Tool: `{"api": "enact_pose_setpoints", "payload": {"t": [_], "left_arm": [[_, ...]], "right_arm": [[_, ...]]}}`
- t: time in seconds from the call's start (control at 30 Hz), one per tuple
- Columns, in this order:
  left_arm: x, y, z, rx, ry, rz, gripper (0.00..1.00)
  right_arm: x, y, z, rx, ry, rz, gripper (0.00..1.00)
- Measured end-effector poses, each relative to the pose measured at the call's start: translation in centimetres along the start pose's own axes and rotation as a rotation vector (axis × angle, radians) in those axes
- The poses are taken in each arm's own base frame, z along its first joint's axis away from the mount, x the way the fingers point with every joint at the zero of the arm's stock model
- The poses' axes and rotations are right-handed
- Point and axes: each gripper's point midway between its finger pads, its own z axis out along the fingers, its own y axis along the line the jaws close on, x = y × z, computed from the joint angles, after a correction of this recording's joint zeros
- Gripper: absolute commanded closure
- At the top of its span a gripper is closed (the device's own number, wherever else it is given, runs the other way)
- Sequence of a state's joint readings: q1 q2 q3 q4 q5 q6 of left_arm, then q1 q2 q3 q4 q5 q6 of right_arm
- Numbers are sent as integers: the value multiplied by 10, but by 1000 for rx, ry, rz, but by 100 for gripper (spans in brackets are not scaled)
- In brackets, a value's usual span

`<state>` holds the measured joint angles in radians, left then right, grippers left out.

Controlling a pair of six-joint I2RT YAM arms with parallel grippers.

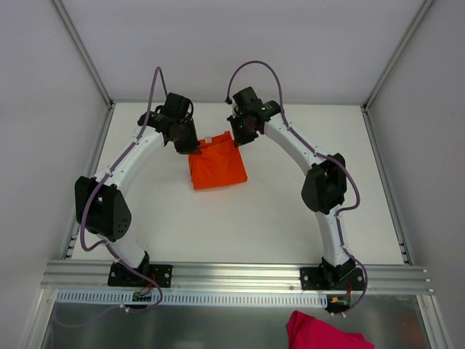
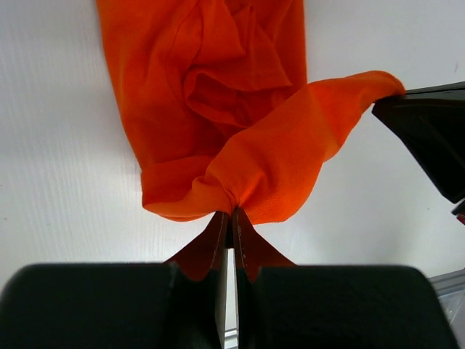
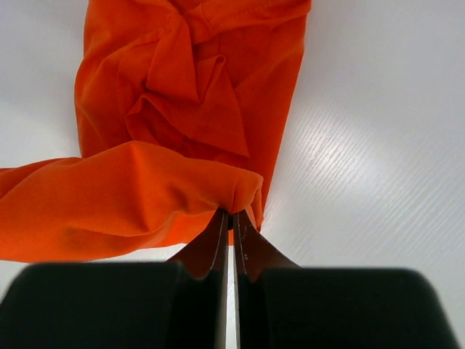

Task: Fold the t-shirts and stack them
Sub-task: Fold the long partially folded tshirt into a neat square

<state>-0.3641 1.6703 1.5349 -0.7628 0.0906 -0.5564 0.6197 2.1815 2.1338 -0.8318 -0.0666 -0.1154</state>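
Observation:
The bright orange t-shirt (image 1: 216, 163) lies bunched in the far middle of the white table (image 1: 240, 218). My left gripper (image 1: 190, 144) is shut on its far left edge, and my right gripper (image 1: 242, 137) is shut on its far right edge. In the left wrist view the left gripper (image 2: 232, 213) pinches a fold of the t-shirt (image 2: 218, 94), lifted off the table. In the right wrist view the right gripper (image 3: 231, 214) pinches the t-shirt (image 3: 182, 109) at a corner fold. The strip of fabric between the two grippers is raised. No neck label shows.
A pink cloth (image 1: 323, 332) lies off the table at the bottom right, below the aluminium rail (image 1: 232, 276). White walls enclose the table on the left, back and right. The right gripper's black body (image 2: 429, 138) shows in the left wrist view.

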Motion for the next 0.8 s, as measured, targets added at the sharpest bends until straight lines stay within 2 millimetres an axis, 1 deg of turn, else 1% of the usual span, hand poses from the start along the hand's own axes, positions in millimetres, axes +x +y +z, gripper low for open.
{"api": "enact_pose_setpoints", "payload": {"t": [0.1,0.23,0.37,0.47,0.6,0.8], "left_arm": [[-13,-6,-5,11,-31,3,100],[-24,-6,-4,3,-55,-3,100],[-27,0,0,-17,-55,-10,100],[-28,3,3,-32,-58,-15,100],[-29,5,3,-37,-60,-17,100],[-33,9,5,-43,-68,-29,100]], "right_arm": [[-6,-5,0,4,-17,6,99],[-17,-9,-4,7,-51,9,99],[-32,-10,-9,4,-97,5,99],[-37,-12,-9,0,-117,5,99],[-44,-17,2,-7,-136,9,99],[-45,-19,22,-33,-133,6,99]]}}
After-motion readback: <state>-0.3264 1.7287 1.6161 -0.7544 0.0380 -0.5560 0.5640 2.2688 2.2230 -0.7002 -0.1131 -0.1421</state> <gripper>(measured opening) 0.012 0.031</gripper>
